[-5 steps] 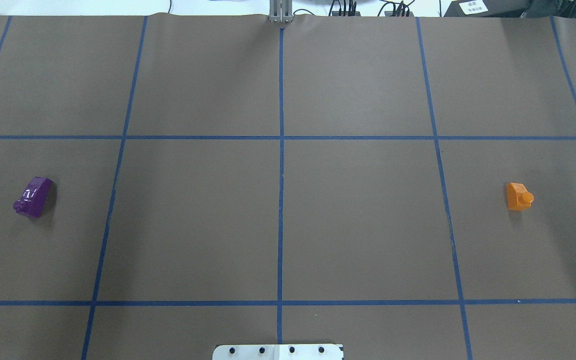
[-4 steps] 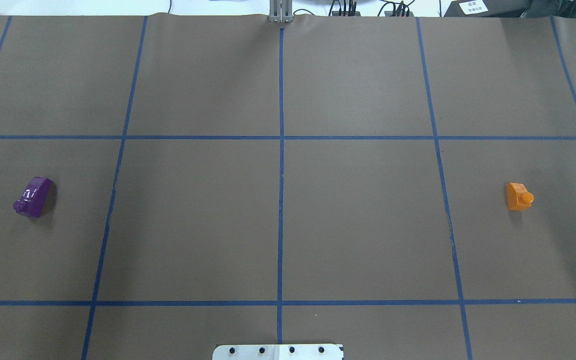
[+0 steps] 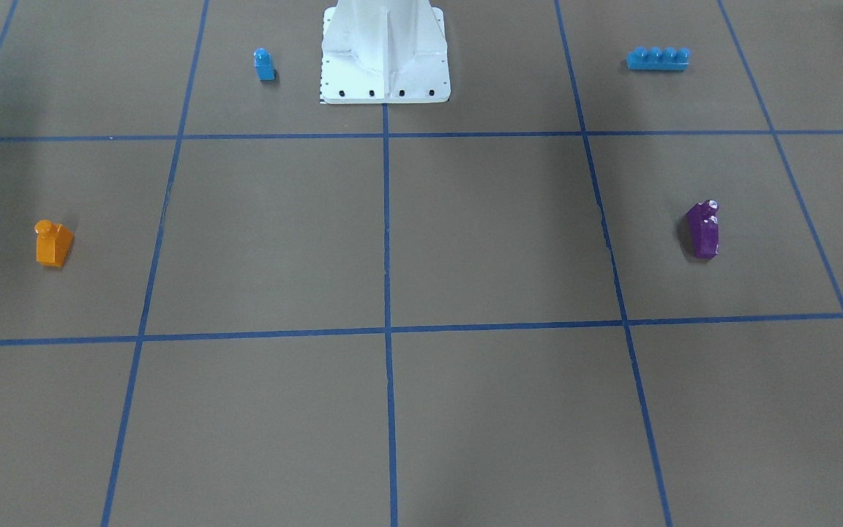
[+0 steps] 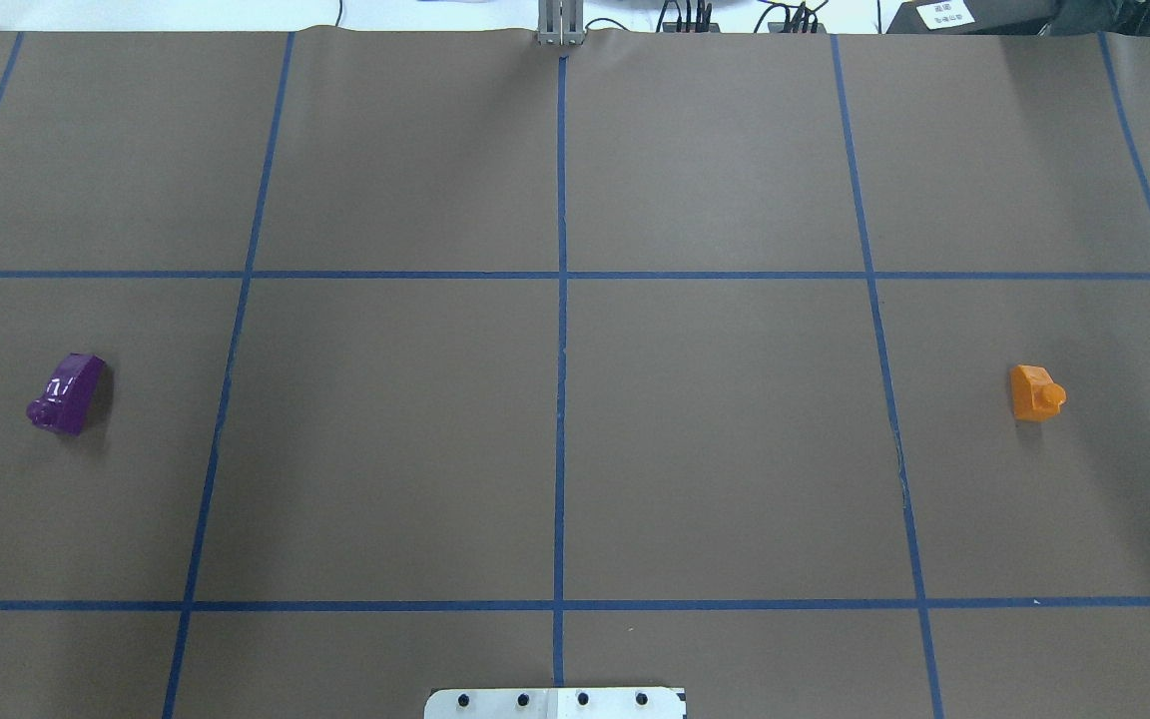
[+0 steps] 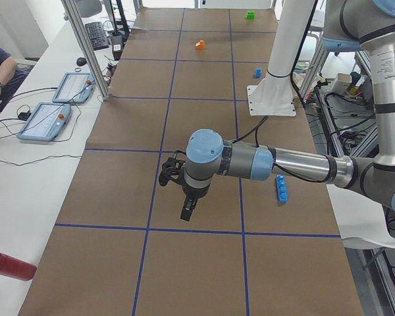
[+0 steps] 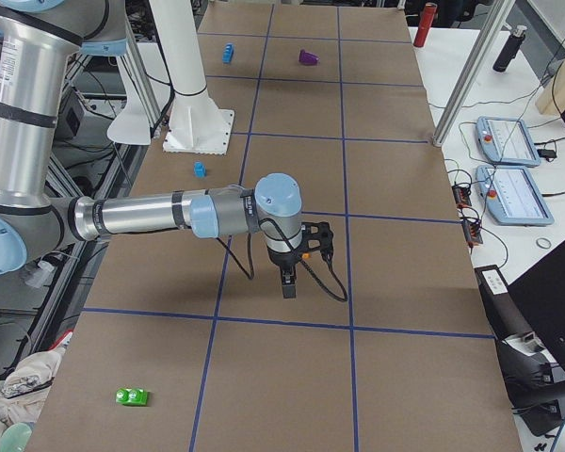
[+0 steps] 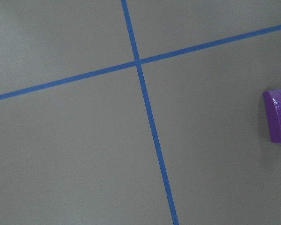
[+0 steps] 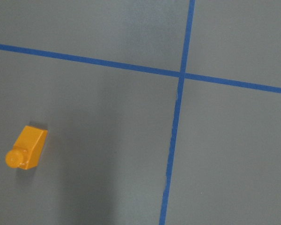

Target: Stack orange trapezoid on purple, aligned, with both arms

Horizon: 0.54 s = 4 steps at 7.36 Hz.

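The orange trapezoid (image 4: 1034,393) lies on the brown table at the right in the overhead view, and also shows in the front view (image 3: 52,244) and the right wrist view (image 8: 25,147). The purple brick (image 4: 66,392) lies far to the left, on its side; it also shows in the front view (image 3: 704,230) and at the right edge of the left wrist view (image 7: 277,116). My left gripper (image 5: 186,212) hangs above the table near the purple brick. My right gripper (image 6: 287,282) hangs near the orange trapezoid. Both show only in the side views, so I cannot tell whether they are open or shut.
A white pedestal (image 3: 385,51) stands at the robot's edge of the table. A small blue single-stud brick (image 3: 264,64) and a long blue four-stud brick (image 3: 658,58) lie on either side of it. A green brick (image 6: 132,396) lies near the right end of the table.
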Motion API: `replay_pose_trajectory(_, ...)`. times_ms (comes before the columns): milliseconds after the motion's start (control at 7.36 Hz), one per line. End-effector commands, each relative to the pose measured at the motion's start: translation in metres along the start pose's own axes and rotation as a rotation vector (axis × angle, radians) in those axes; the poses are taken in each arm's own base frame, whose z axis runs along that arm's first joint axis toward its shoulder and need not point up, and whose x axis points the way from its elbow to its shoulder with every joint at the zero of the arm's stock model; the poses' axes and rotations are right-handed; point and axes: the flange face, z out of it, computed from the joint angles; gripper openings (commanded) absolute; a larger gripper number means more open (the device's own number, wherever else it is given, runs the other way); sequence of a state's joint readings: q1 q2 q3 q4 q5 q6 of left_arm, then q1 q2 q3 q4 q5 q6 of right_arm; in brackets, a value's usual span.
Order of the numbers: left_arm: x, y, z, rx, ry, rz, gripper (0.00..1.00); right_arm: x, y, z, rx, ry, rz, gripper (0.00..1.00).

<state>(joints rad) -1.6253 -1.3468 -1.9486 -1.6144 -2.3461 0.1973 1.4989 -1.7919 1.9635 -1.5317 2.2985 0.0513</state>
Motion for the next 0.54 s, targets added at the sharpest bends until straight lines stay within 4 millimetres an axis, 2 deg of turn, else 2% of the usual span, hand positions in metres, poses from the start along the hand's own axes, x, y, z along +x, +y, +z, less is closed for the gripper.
replay_pose_trajectory(0,0.018,-0.024,0.002,0.057,0.077,-0.030,1.00,-0.028,-0.028,-0.002,0.042,-0.024,-0.088,0.99)
replay_pose_trajectory(136,0.018,-0.021,0.007,0.063,0.103,-0.015,1.00,-0.037,-0.033,-0.007,0.079,-0.059,-0.123,0.99)
replay_pose_trajectory(272,0.039,-0.029,0.018,0.061,0.135,0.003,1.00,-0.047,-0.032,-0.009,0.081,-0.149,-0.110,0.99)
replay_pose_trajectory(407,0.070,-0.036,0.046,-0.012,0.191,-0.068,1.00,-0.058,-0.032,-0.004,0.061,-0.180,-0.100,0.99)
